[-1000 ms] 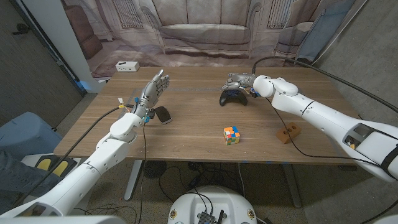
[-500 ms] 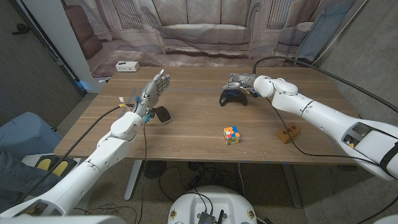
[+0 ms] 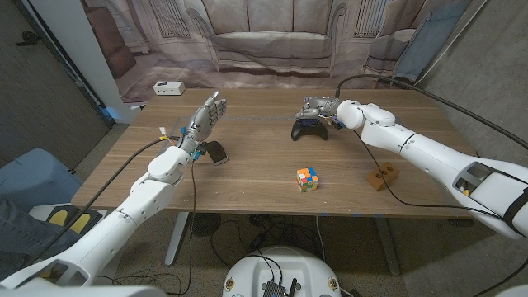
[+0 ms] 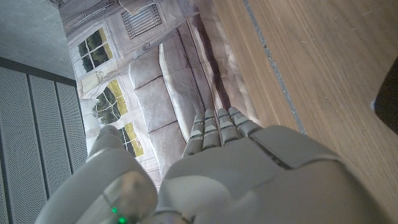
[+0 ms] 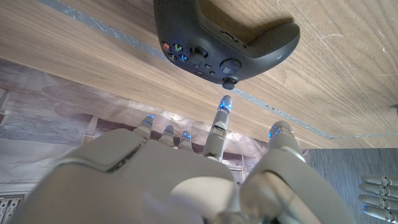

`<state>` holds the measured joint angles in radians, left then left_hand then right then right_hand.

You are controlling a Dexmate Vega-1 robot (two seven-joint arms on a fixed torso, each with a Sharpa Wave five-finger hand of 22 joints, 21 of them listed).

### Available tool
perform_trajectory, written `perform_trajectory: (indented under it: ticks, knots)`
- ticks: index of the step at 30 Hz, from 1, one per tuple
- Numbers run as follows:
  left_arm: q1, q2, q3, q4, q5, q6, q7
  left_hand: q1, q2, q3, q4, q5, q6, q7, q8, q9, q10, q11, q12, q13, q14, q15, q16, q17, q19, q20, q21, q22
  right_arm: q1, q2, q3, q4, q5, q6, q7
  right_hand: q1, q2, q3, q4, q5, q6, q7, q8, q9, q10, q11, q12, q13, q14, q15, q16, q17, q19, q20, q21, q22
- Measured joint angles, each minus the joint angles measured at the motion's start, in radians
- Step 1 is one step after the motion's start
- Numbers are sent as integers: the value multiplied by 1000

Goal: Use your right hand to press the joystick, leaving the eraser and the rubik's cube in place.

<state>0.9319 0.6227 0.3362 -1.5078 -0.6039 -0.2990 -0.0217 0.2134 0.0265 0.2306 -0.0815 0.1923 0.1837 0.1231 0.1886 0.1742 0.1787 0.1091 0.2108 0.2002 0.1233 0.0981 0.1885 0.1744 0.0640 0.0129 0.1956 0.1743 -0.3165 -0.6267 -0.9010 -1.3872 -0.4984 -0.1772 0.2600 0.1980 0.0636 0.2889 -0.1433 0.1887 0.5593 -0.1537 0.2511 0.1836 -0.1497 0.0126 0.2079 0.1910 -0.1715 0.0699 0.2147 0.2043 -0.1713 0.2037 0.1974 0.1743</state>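
Joystick (image 3: 309, 129) sits at the worktop's (image 3: 256, 165) far right. Right robot hand (image 3: 318, 108) just behind it, one finger (image 5: 222, 112) extended near a thumbstick, holding nothing. Rubik's cube (image 3: 308, 179) toward the near edge. Left robot hand (image 3: 204, 120) raised, fingers spread, empty.

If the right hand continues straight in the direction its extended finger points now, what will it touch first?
Most likely the black game controller. In the right wrist view, the right hand has one finger stretched toward the small joystick at the controller's edge, with a narrow gap between them. Depth is unclear, so the finger may pass slightly above it.
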Motion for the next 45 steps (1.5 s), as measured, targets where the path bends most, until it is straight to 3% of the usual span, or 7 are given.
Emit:
perform_trajectory:
  ticks: [18,45]
  knots:
    - [-6,-2,2,4,0,0,0,0,0,0,0,0,0,0,0,0,0,0,0,0,-6,6,0,0,-5,5,0,0,1,1,-6,6,0,2,-1,5,5,3,-3,0,30,5,1,0,29,-18,0,0,0,0,4,0,0,0,0,0]
    - [2,2,2,-9,0,7,8,0,0,4,-4,0,0,0,0,0,0,0,0,0,-6,5,0,0,-11,11,0,0,7,8,-15,31,-3,1,-3,5,5,6,-6,0,43,7,-4,0,50,-21,7,-5,0,0,8,0,0,0,0,0]
